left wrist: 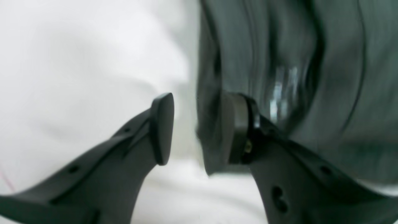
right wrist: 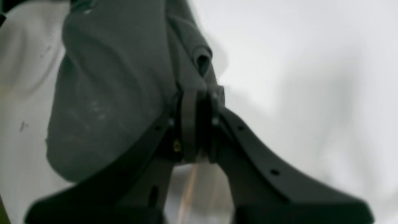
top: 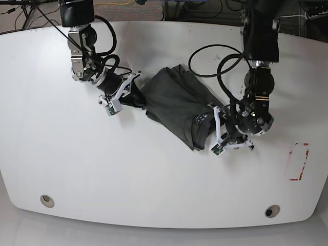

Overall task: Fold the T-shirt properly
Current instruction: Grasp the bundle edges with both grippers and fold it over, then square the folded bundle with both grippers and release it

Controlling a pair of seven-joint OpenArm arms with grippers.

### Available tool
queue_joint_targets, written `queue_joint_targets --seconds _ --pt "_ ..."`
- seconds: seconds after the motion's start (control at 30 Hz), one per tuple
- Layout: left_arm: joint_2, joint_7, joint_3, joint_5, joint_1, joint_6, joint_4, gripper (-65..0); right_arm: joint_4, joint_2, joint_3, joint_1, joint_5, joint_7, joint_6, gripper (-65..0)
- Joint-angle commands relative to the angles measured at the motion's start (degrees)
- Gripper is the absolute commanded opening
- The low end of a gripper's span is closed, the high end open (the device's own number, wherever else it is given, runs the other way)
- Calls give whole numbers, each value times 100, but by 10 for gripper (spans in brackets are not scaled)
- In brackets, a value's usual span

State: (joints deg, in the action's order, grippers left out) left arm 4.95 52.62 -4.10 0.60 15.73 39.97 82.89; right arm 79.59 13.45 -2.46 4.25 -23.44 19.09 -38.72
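The dark charcoal T-shirt (top: 174, 102) lies bunched in a slanted heap at the middle of the white table (top: 102, 169). In the base view my right gripper (top: 134, 95) is at the heap's left end. The right wrist view shows that gripper (right wrist: 201, 121) shut on a pinched fold of the T-shirt (right wrist: 118, 93), which drapes away to the left. My left gripper (top: 205, 130) is at the heap's lower right end. Close up, the left gripper (left wrist: 197, 127) is open. The T-shirt (left wrist: 279, 62) edge rests against its right pad (left wrist: 236, 130), with a gap to the other pad.
Black cables (top: 215, 61) loop over the table behind the shirt, by the arm on the right. A red outline mark (top: 300, 164) sits near the table's right edge. Two round holes (top: 47, 200) are near the front edge.
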Motion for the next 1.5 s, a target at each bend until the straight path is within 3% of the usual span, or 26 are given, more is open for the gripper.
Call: queue_joint_targets --seconds 0.0,0.17,0.4,0.57,0.7,1.03,1.27,1.47 --pt "-7 -106 -61 -73 304 3 58 -428 441 -5 162 151 -34 -6 -27 -601" --pt "2 17 -78 -82 471 3 454 -428 1408 -57 294 414 -34 557 -9 -601" --pt "10 720 -61 -117 419 3 1359 -428 2445 -260 277 362 -34 1366 395 -601" --pt "-42 1010 36 -117 -197 3 1913 -428 2568 -585 259 -69 -43 1638 483 -601" --pt "-280 1028 194 -108 -839 3 2282 -428 2278 -761 259 -526 -34 1823 492 -601" --pt "-455 791 397 -108 -1885 3 2353 -428 819 -945 259 -1282 -34 1577 457 -601" --pt "-438 149 397 -73 -2140 3 1957 -428 -324 -937 250 -1291 -25 592 448 -601" --pt "-412 -97 397 -82 -1955 3 1183 -428 -772 -928 250 -1062 221 187 448 -601"
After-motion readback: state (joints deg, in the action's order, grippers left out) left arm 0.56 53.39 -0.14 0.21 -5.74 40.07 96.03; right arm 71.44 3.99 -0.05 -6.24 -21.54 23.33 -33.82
